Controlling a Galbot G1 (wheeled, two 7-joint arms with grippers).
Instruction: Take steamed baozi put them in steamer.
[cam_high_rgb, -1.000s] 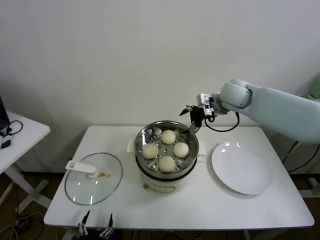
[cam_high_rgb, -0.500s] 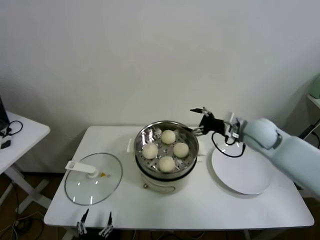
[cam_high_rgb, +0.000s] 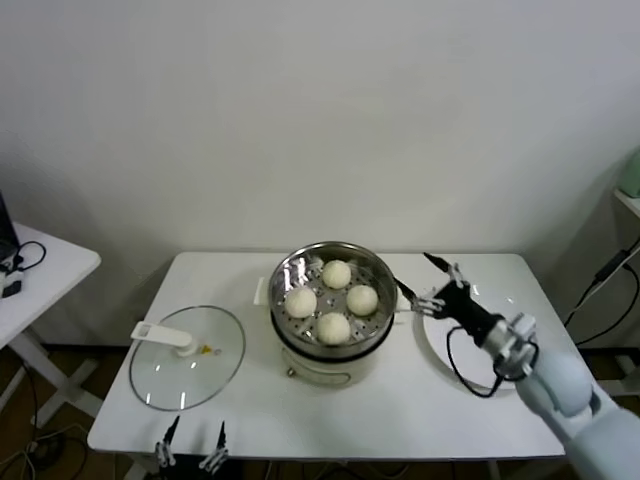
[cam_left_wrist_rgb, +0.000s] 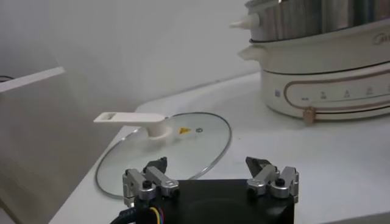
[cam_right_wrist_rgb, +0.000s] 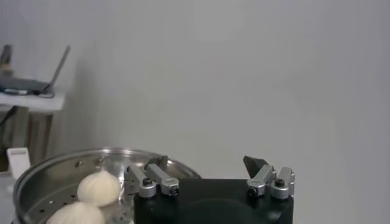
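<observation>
Head view: my right gripper (cam_high_rgb: 430, 282), empty and spread wide at the steamer's (cam_high_rgb: 381, 268) three o'clock, could clip its rim.

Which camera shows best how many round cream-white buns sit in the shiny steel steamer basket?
The head view: all four round cream-white buns lie in the shiny steel steamer basket. The right wrist view catches only two. The left wrist view shows just the basket's outside wall.

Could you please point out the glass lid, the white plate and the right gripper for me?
glass lid (cam_high_rgb: 187, 357), head view, on the glass dome.
white plate (cam_high_rgb: 437, 340), head view, on its bare left part.
right gripper (cam_high_rgb: 422, 278), head view, midway between its open fingertips.
</observation>
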